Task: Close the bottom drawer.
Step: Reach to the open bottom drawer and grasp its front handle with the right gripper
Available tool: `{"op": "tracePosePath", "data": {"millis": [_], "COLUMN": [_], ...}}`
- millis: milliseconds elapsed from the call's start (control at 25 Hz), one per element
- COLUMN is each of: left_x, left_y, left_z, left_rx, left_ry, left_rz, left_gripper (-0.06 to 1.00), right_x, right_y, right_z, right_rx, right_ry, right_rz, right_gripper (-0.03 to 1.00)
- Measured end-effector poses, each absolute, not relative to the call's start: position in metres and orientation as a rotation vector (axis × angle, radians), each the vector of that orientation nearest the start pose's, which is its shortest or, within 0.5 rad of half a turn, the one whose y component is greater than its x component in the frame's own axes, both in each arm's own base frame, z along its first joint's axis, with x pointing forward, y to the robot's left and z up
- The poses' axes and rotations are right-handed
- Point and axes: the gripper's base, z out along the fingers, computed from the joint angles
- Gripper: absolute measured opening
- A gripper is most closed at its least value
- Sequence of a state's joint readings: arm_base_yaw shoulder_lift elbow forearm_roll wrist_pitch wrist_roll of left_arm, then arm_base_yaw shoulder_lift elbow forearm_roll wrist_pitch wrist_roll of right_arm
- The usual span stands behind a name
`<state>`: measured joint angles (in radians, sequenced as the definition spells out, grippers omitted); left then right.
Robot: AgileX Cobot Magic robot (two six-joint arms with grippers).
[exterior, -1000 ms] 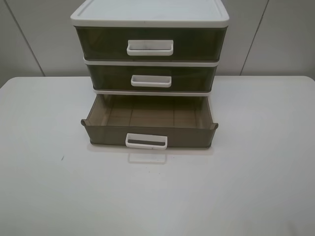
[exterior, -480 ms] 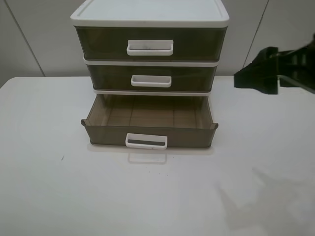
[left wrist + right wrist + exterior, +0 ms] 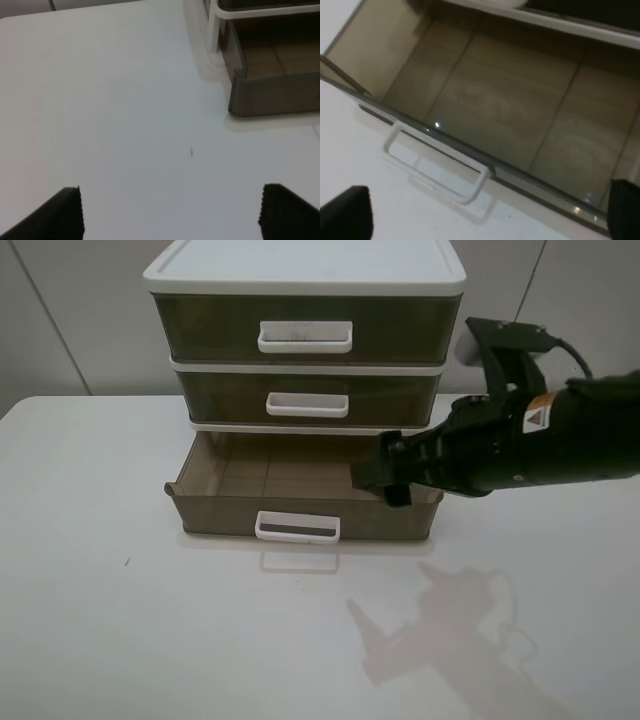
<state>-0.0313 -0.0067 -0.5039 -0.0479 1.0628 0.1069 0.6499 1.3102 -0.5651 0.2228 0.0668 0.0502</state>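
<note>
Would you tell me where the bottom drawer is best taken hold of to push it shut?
Take the white loop handle centred on the front of the bottom drawer, coming from the table side. The drawer stands pulled out, the handle juts forward, and a central push should keep it straight.

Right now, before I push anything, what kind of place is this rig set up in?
Most likely a lab or robot test bench, not a home: a plain white tabletop, a plain grey panelled wall behind, and one white-framed plastic three-drawer cabinet standing on it, its smoky olive-brown bottom drawer pulled open.
</note>
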Motion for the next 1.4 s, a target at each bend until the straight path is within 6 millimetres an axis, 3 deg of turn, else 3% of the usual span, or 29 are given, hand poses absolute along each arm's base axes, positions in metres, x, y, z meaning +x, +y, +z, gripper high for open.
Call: {"op": "tracePosePath", "data": {"millis": [200, 320, 480, 640, 800, 1080, 1200, 1400], "left_x": [-0.007, -0.007, -0.007, -0.007, -0.007, -0.007, -0.007, -0.007], "left_y": [-0.004, -0.004, -0.004, -0.004, -0.004, -0.004, -0.004, -0.004], "left_z": [0.278, 0.278, 0.278, 0.278, 0.278, 0.278, 0.278, 0.278], "left_rx": [0.143, 0.143, 0.143, 0.143, 0.143, 0.143, 0.143, 0.143], "left_ry": [2.03, 2.03, 2.03, 2.03, 2.03, 2.03, 2.03, 2.03], "left_rz": [-0.01, -0.01, -0.01, -0.01, -0.01, -0.01, -0.01, -0.01], "left_gripper": [0.72, 0.72, 0.72, 0.72, 0.72, 0.72, 0.72, 0.72], "right_x": [0.174, 0.169, 0.171, 0.178, 0.183, 0.184, 0.183, 0.182], "right_y": [0.153, 0.159, 0.164, 0.169, 0.175, 0.185, 0.188, 0.196], "right_z": [0.181, 0.181, 0.178, 0.16, 0.141, 0.126, 0.123, 0.109], "right_rx": [-0.466, -0.497, -0.518, -0.546, -0.533, -0.509, -0.509, -0.57], "right_ry": [2.136, 2.092, 2.048, 2.055, 2.059, 2.031, 2.02, 1.994], "right_rz": [0.519, 0.545, 0.535, 0.488, 0.477, 0.512, 0.565, 0.627], "right_gripper": [0.82, 0.82, 0.82, 0.81, 0.65, 0.11, 0.04, 0.03]}}
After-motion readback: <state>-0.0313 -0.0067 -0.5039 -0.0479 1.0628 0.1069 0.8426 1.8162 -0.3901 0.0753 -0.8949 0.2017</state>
